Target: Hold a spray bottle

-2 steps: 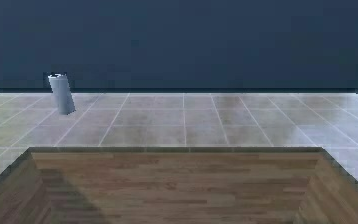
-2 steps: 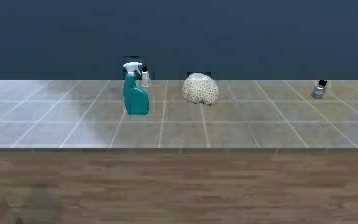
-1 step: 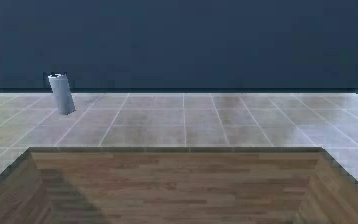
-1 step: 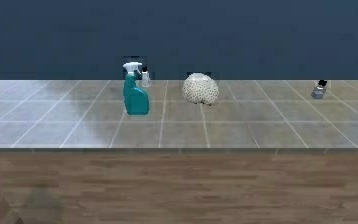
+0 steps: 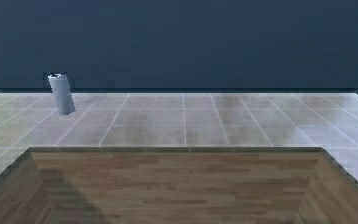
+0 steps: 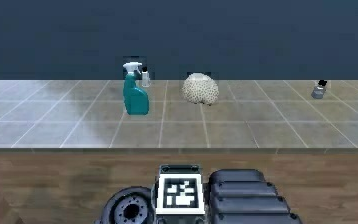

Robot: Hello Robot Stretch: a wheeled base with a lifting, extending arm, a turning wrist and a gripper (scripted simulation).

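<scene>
Teal spray bottle (image 6: 135,88) upright on the tiled surface (image 6: 47,115), well out from my pincer (image 6: 127,207). I can't tell the pincer's finger state or load. Risk: a skewed reach topples the bottle or bumps the white lump (image 6: 200,88) nearby.

From where I stand, a wooden strip (image 6: 47,165) lies nearest on the arm's side. Beyond it, open tiles (image 6: 77,115) run back to a dark blue wall (image 6: 237,30). Four things stand in a row near that wall. A teal spray bottle (image 6: 136,88) has a pale rounded lump (image 6: 200,88) near its right, and a small grey object (image 6: 319,90) sits well apart at the far right. The tiles between and before them are bare. Ahead, a tilted grey cylinder (image 5: 61,93) stands far left near the wall, with bare tile to its right.
</scene>
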